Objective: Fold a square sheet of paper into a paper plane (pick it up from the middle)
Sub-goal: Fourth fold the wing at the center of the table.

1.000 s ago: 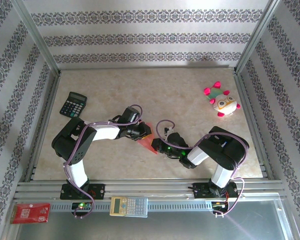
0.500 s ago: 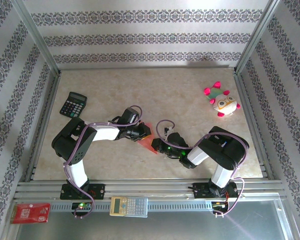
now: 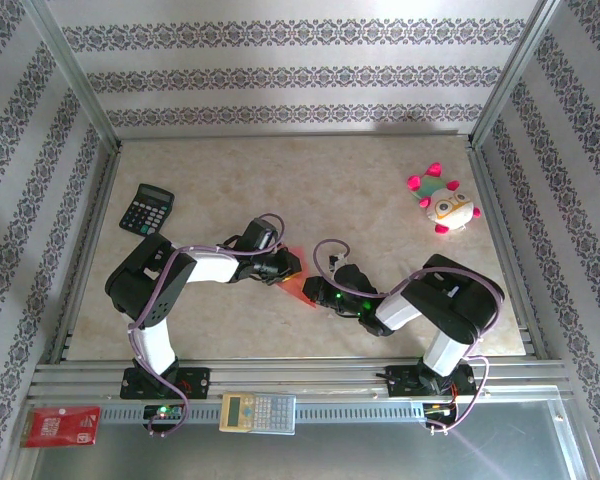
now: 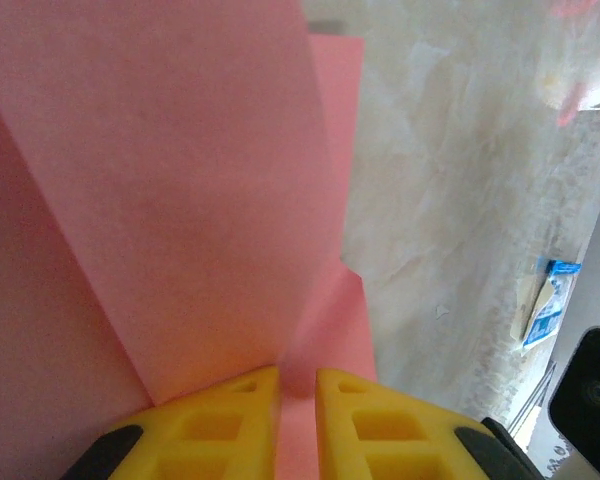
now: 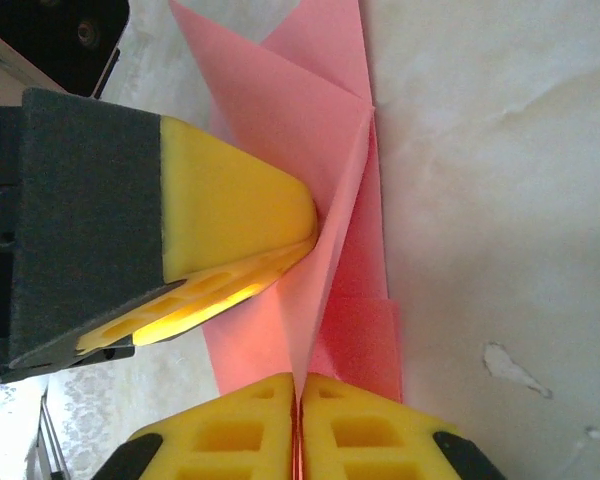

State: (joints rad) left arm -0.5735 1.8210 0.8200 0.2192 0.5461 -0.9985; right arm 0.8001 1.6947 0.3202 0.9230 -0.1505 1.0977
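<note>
A: From where does the top camera look?
B: From high above and behind the arms. It faces down on the whole table [image 3: 280,170], far off, and the arm bases [image 3: 165,382] stand at its lower edge
A: And the left wrist camera?
B: It sits on the left gripper [image 4: 297,375], very near, and looks along the yellow fingers [image 4: 220,420] onto the folded pink paper [image 4: 180,200], with a strip of table on its right
A: The right wrist one?
B: Also very near, on the right gripper [image 5: 300,385]. It looks at the same paper from the other side, and one left finger [image 5: 230,215] comes in there
A: What do all three share?
B: The paper, which is small in the middle of the top view
</note>
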